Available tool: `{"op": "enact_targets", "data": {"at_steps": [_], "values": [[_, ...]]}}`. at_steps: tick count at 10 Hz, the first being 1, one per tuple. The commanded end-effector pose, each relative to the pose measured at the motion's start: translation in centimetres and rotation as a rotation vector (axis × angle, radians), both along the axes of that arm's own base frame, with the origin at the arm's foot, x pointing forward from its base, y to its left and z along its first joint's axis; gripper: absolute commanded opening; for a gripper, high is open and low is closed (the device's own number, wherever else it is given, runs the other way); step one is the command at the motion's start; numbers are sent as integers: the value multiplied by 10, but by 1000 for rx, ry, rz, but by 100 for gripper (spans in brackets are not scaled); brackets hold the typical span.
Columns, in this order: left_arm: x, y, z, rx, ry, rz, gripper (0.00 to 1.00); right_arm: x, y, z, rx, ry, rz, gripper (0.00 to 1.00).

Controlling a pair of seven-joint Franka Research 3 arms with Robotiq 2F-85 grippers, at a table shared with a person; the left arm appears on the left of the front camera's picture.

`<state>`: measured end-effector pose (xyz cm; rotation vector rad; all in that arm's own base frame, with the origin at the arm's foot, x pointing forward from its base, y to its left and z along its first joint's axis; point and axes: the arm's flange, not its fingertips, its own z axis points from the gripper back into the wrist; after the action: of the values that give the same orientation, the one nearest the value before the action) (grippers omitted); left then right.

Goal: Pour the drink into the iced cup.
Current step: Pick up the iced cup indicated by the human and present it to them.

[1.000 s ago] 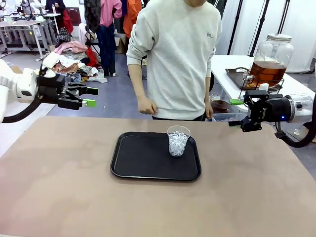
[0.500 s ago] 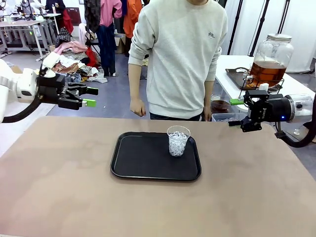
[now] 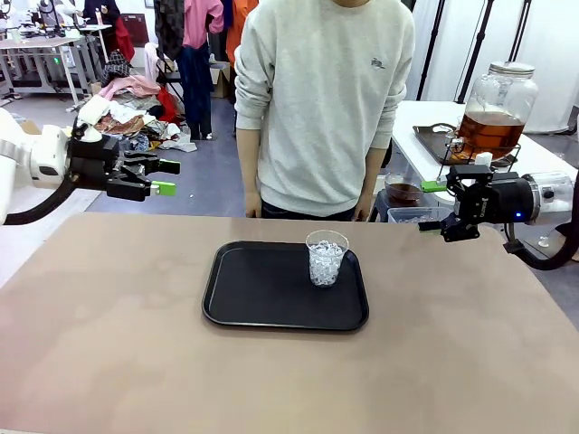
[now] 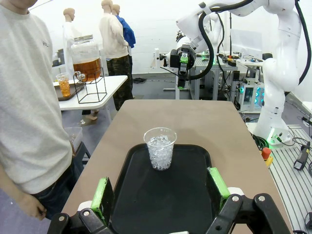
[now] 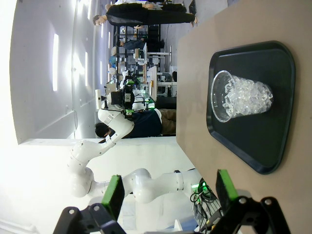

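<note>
Black tray [image 3: 271, 312] sits centre frame on the brown table [image 3: 136, 344], with the iced cup [image 3: 326, 258] upright on its right-rear part. Left gripper [image 3: 167, 177] is mid-left and right gripper [image 3: 429, 206] mid-right, both with jaws wide and holding nothing. Person [image 3: 326, 108] stands top centre at the far edge, directly behind the tray. Drink [image 3: 488, 134] is in the lidded glass dispenser [image 3: 498, 90], upper right on a white side table [image 3: 421, 122]. The right gripper's body overlaps the dispenser's base.
</note>
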<state>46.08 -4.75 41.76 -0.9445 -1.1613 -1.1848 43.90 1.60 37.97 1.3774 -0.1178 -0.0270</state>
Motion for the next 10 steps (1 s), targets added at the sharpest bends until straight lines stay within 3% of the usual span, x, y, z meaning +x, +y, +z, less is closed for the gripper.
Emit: {"op": "enact_targets", "data": {"at_steps": [1,10], "values": [[-1,0,1,0,-3,-1,100,0,0,2,1,-4,-1,100],[-1,0,1,0,-3,-1,100,0,0,2,1,-4,-1,100]]}}
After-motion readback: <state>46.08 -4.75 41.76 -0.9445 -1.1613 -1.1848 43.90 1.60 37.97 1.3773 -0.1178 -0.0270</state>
